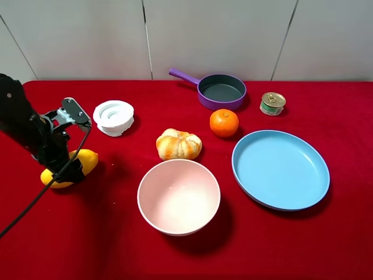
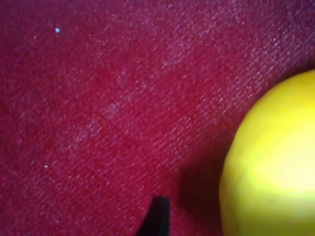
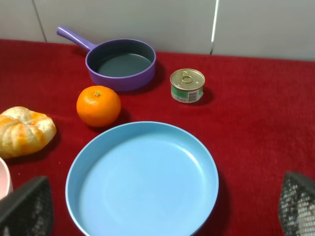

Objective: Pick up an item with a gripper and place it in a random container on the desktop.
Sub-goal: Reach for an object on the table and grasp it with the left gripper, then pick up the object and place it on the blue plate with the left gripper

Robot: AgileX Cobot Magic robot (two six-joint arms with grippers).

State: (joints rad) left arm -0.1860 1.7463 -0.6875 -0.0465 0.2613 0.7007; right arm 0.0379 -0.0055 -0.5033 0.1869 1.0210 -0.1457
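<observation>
The yellow mango (image 1: 81, 161) lies on the red cloth (image 1: 105, 233) at the left, partly covered by my left arm. My left gripper (image 1: 60, 167) is low over it. In the left wrist view the mango (image 2: 270, 167) fills one side and one black fingertip (image 2: 157, 219) stands apart from it just above the cloth; the other finger is out of view. The gripper looks open and holds nothing. The light-blue oval plate (image 1: 281, 169) lies empty at the right and also shows in the right wrist view (image 3: 142, 182). My right gripper (image 3: 162, 206) is open and empty raised high and back from the plate.
A pink bowl (image 1: 179, 196) sits front centre, with a peeled tangerine (image 1: 178, 144) behind it. A tangerine (image 1: 224, 123), a purple pan (image 1: 220, 91) and a small tin can (image 1: 272, 103) stand at the back. A white round object (image 1: 113, 117) sits near my left arm.
</observation>
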